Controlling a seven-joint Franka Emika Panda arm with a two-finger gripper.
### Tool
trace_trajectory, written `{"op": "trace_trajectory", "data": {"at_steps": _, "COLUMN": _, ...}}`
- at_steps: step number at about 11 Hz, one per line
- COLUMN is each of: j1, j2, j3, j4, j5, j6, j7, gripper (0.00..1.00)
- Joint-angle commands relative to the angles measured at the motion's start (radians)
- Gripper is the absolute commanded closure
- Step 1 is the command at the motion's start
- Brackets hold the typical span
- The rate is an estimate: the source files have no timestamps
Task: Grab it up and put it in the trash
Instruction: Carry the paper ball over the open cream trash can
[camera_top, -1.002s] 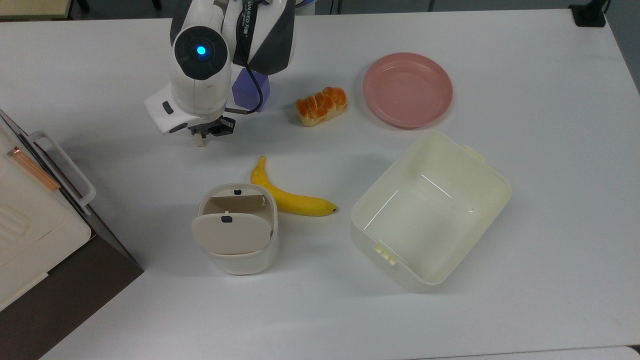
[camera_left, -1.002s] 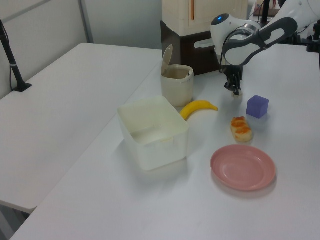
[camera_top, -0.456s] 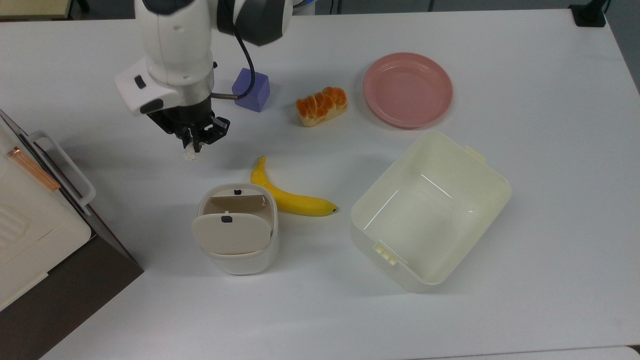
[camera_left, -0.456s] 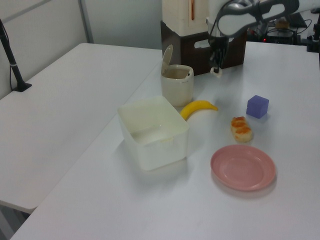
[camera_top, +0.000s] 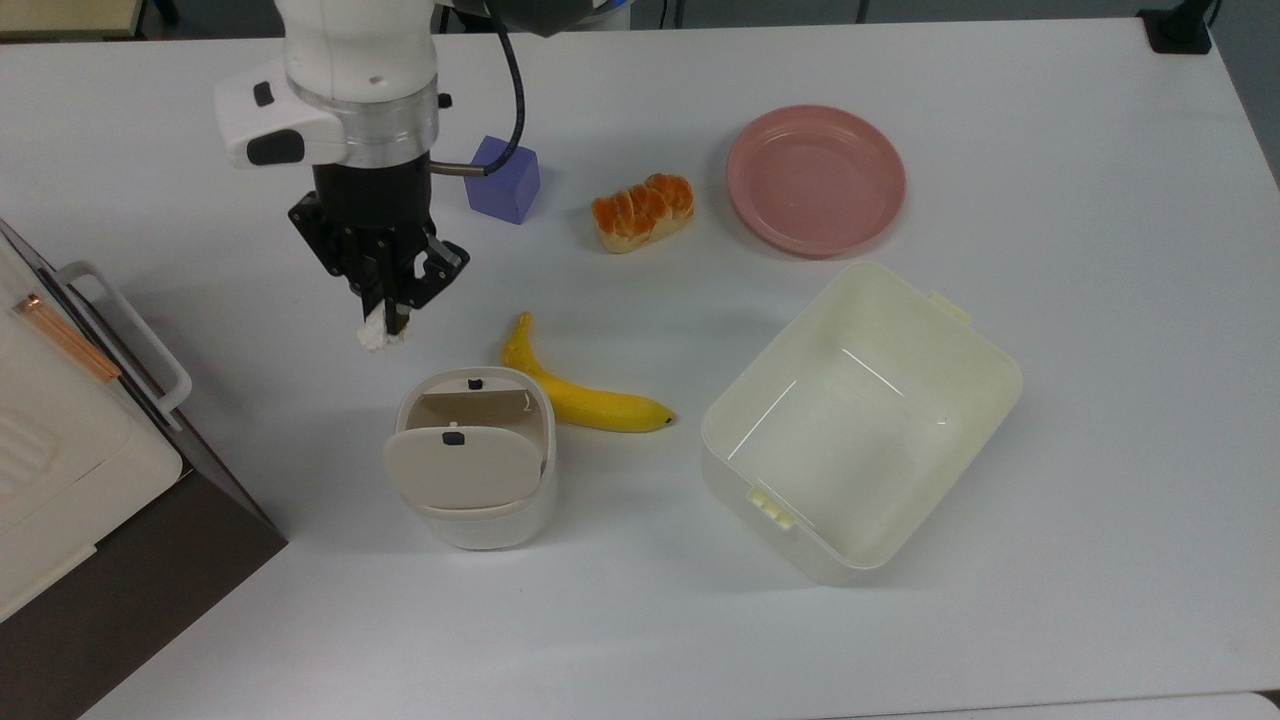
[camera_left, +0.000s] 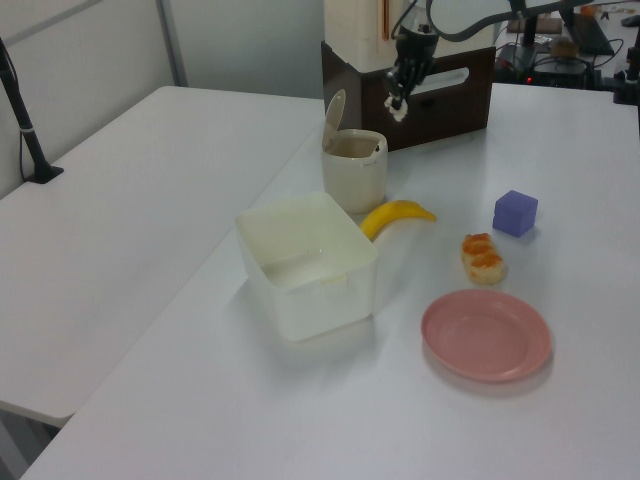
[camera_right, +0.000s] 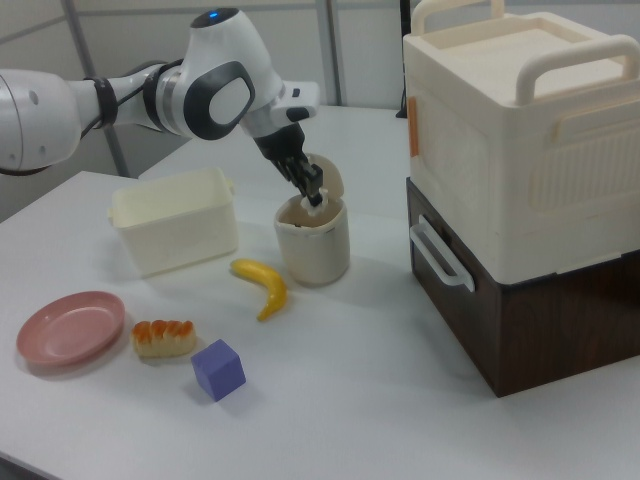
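Now wad (camera_top: 373, 337) between fingers (camera_top: 385, 318).

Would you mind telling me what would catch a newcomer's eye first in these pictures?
Most striking is the white robot arm's black end effector, shut on a tiny white crumpled paper wad held in the air close to the small cream-white plastic bin with a flap lid. Next comes the bright yellow banana lying beside that bin, then the pink round plate at the top view's upper right.

The gripper (camera_top: 385, 325) is carrying the wad (camera_top: 373, 337) up off the surface; it is now nearing the trash bin (camera_top: 475, 460).
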Motion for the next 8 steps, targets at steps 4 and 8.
{"op": "trace_trajectory", "data": {"at_steps": 4, "j1": 0.010, "j2": 0.025, "j3": 0.095, "j4": 0.001, "j5": -0.032, "j6": 0.181, "j7": 0.264, "gripper": 1.00}}
{"op": "trace_trajectory", "data": {"at_steps": 8, "j1": 0.011, "j2": 0.020, "j3": 0.097, "j4": 0.001, "j5": -0.032, "j6": 0.168, "j7": 0.263, "gripper": 0.00}}
